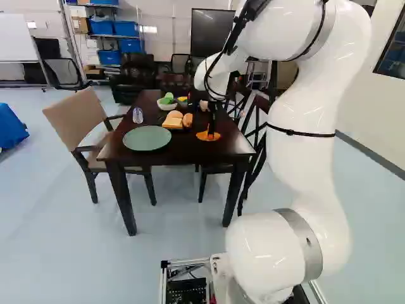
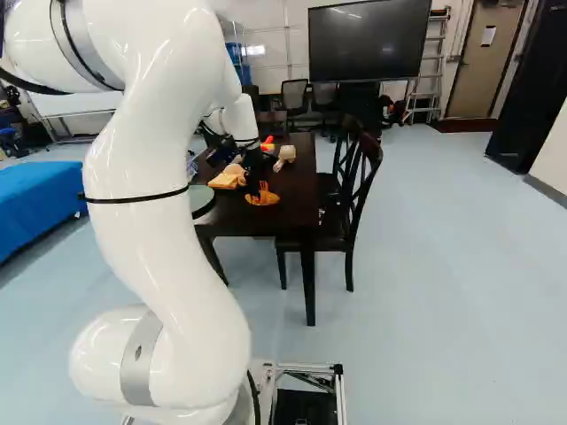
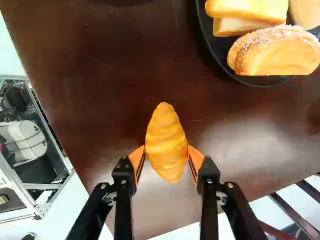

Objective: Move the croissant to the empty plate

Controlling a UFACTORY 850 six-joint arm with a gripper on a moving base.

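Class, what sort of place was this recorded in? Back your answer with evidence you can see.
Probably a robotics lab or workshop: a dining table stands on open floor amid wall shelves of blue bins, a large dark screen and a ladder.

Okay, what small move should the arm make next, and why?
I'd probably lift straight up a little. The tool has its orange pads against both sides of the croissant, which appears to rest on the table, while the empty green plate lies off to one side.
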